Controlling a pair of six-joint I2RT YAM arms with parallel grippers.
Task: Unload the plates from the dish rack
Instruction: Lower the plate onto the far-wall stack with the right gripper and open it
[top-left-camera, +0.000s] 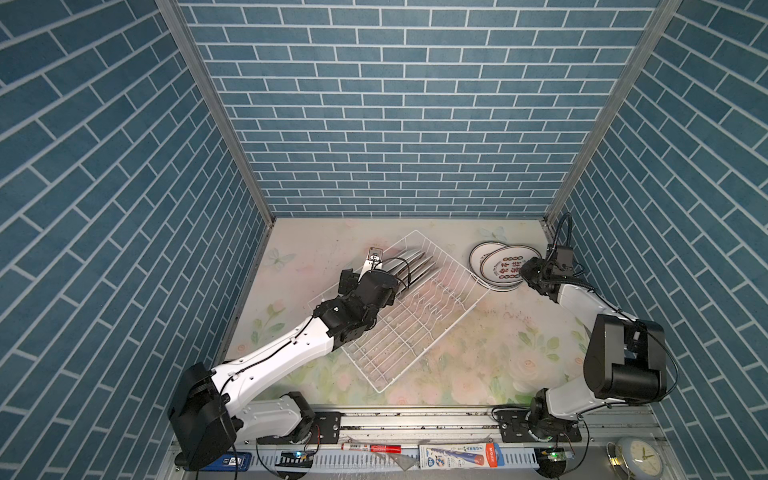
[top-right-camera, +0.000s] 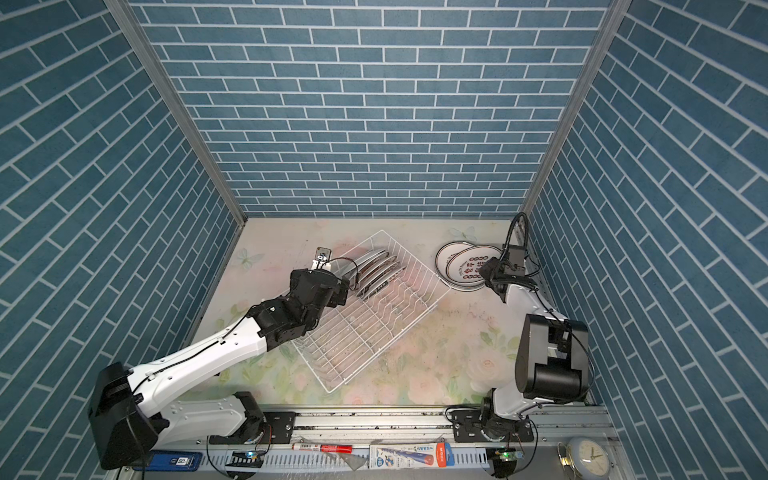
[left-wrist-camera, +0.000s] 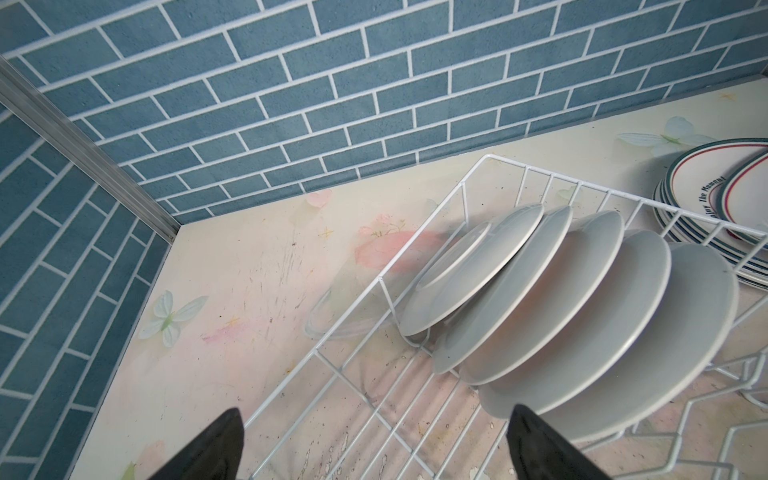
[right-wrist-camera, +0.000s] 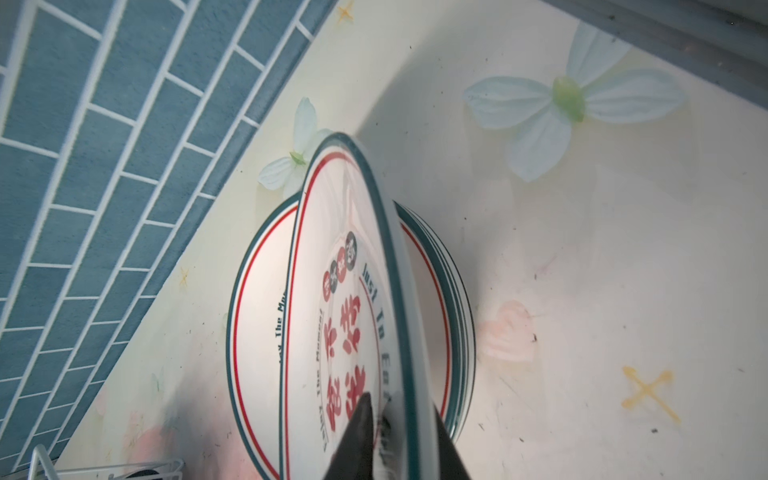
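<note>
The white wire dish rack (top-left-camera: 469, 307) (top-right-camera: 432, 309) lies diagonally on the floral table. Several plates (top-left-camera: 411, 266) (top-right-camera: 376, 266) (left-wrist-camera: 540, 299) stand on edge at its far end, white backs showing in the left wrist view. My left gripper (top-left-camera: 382, 266) (top-right-camera: 326, 259) (left-wrist-camera: 376, 409) is open over the rack's rim (left-wrist-camera: 380, 281), just beside the nearest plate. A stack of green-rimmed plates (top-left-camera: 482, 253) (top-right-camera: 446, 257) (right-wrist-camera: 257, 324) lies flat at the back right. Above it my right gripper (top-left-camera: 523, 270) (top-right-camera: 486, 272) (right-wrist-camera: 399, 415) pinches the rim of a tilted plate (right-wrist-camera: 345, 257) with red characters.
Blue brick walls close in the back and both sides. Along the front rail lie a red marker (top-left-camera: 370, 448), a toothbrush pack (top-left-camera: 457, 455) and a small clock (top-left-camera: 642, 457). The near half of the rack holds only bare prongs (top-left-camera: 386, 353).
</note>
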